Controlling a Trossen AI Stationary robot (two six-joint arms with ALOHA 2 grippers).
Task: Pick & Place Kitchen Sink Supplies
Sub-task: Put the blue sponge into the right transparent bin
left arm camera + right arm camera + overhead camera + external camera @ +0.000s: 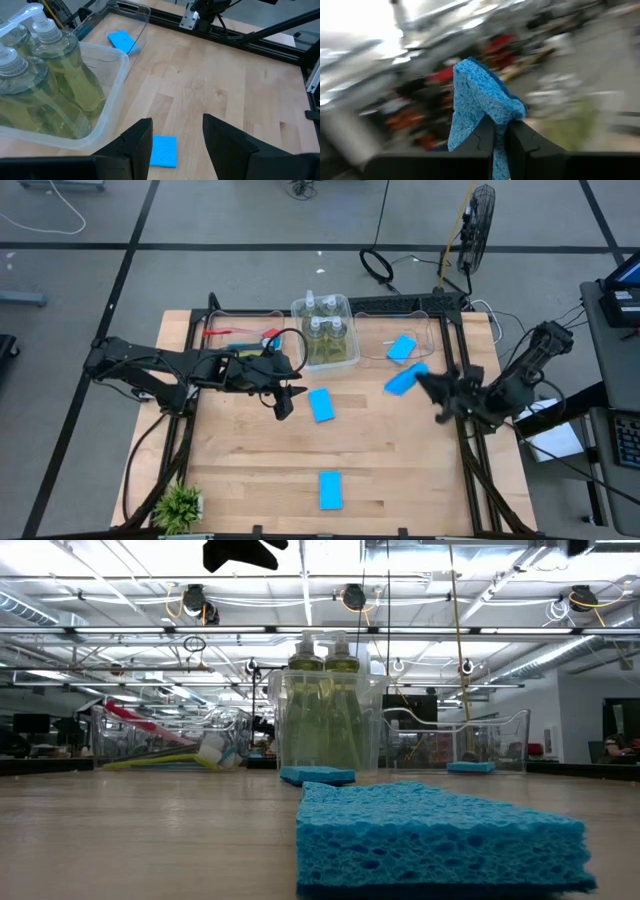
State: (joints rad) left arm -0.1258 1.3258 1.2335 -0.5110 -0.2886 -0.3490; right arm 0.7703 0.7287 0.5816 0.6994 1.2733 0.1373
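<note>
A blue sponge (480, 102) is pinched in the right end effector (501, 137), raised over the bench's (400, 470) right side beside a clear bin (432, 340). The left end effector (176, 142) hangs half-open above another sponge (164, 151). The bench is pale wood on a grey floor (200, 220); no writing is legible.

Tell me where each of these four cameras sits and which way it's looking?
High: overhead, straight down; both arms, table.
Low: tabletop height, across a sponge to the bottles; left gripper's fingertips at the top edge.
Left wrist: past open left gripper at bottles.
Right wrist: right gripper pinching a sponge.
Shared: high and left wrist both show the bottle bin.
</note>
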